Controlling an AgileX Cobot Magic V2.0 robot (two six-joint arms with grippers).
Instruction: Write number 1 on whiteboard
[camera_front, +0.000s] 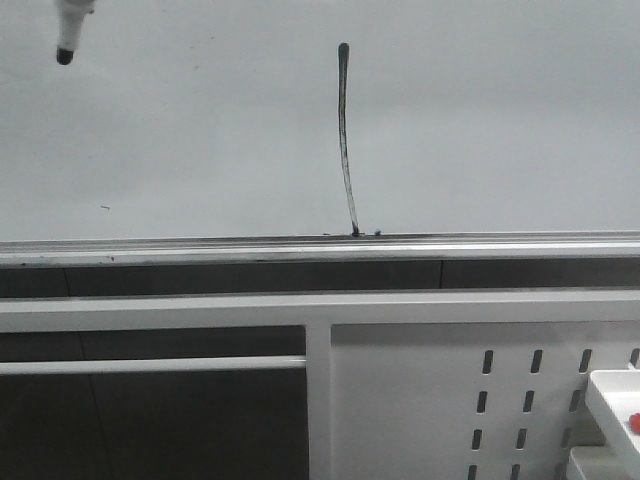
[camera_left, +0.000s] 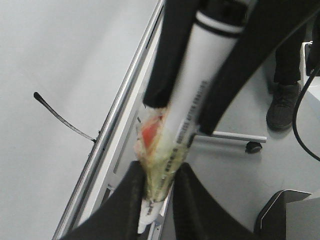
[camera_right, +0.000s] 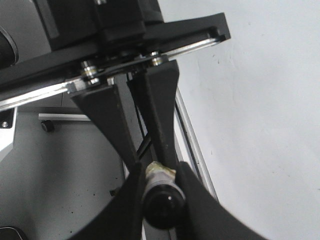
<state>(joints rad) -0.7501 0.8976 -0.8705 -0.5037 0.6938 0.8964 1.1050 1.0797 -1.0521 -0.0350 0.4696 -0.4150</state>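
The number 1 (camera_front: 345, 140) is standing mid-whiteboard (camera_front: 500, 120), running down to the rail (camera_front: 200, 250). The left gripper (camera_left: 156, 200) is clamping a marker (camera_left: 195, 95); the right gripper (camera_right: 160, 195) is pinching a dark, round-ended object (camera_right: 161, 200).

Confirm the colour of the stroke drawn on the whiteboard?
Black. The number 1 stands out against the pale grey whiteboard, clearest in the front view.

The number 1 (camera_front: 345, 140) is a black stroke on the pale grey-white whiteboard (camera_front: 200, 130), edged by a silver rail (camera_front: 200, 250). The marker pen (camera_left: 192, 95) is white with black lettering, its tip (camera_front: 65, 56) black.
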